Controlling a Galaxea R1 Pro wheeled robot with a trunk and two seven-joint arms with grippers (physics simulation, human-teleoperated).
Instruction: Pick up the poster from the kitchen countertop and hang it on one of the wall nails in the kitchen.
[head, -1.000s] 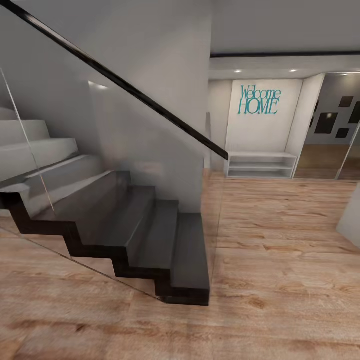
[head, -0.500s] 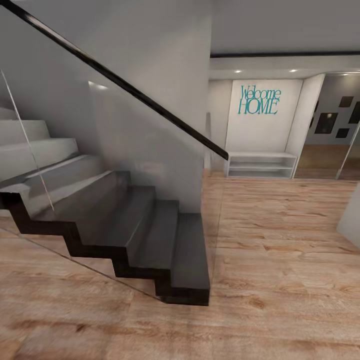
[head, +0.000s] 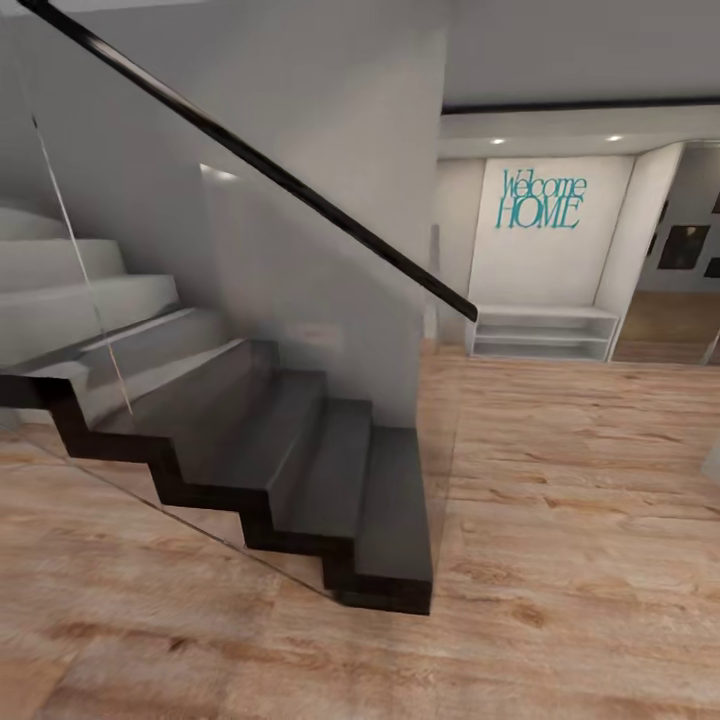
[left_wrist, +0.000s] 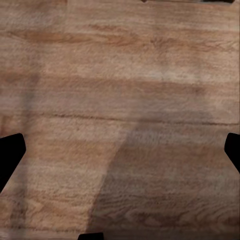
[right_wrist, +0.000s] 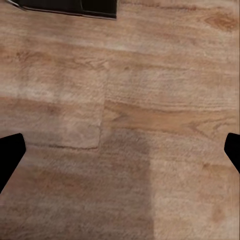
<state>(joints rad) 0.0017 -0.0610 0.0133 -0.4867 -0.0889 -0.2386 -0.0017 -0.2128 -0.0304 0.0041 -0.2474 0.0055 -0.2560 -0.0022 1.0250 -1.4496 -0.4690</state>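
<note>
The poster and the kitchen countertop are out of view. In the left wrist view my left gripper (left_wrist: 120, 155) hangs open over bare wooden floor, its dark fingertips (left_wrist: 11, 155) wide apart with nothing between them. My right gripper (right_wrist: 120, 155) is open too, fingertips (right_wrist: 12, 152) spread above the floor planks and empty.
A staircase (head: 300, 470) with dark steps, a glass balustrade (head: 300, 330) and a black handrail (head: 260, 165) stands ahead at the left. Wooden floor (head: 580, 520) stretches to the right towards a white low shelf (head: 543, 333) under teal "Welcome HOME" lettering (head: 541, 199). A doorway (head: 680, 290) opens at far right.
The whole head view has shifted in the last half second: staircase, shelf and lettering now sit further right and slightly lower, so the camera has moved. Nothing in the room itself has changed.
</note>
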